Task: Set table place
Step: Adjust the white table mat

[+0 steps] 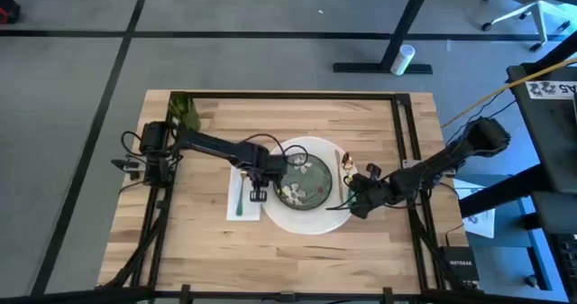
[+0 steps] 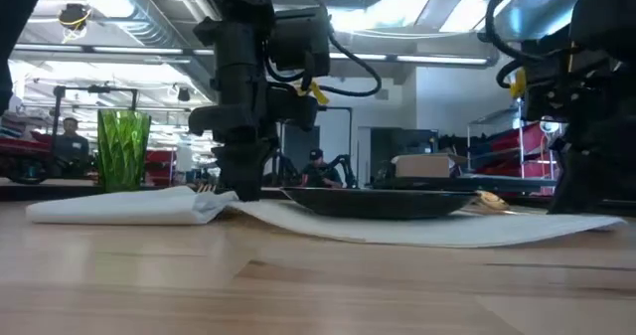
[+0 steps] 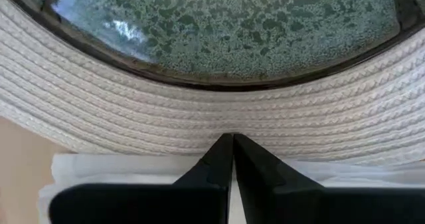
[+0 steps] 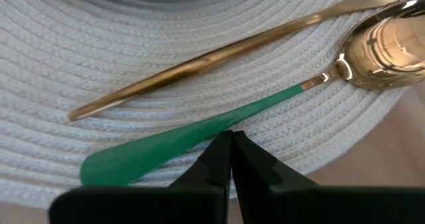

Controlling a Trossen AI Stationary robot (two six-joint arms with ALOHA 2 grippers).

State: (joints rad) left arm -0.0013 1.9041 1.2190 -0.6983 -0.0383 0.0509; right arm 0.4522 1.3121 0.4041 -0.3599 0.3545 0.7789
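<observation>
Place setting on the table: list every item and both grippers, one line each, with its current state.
placemat: flat on the table.
plate: centred on the placemat, empty.
napkin: flat, left of the placemat.
green fork: lying on the napkin.
gold utensil: lying on the placemat.
green-handled spoon: lying on the placemat beside it.
green cup: upright, at the table's far left corner.
left gripper: shut, over the napkin's edge.
right gripper: shut, over the spoon handle.
</observation>
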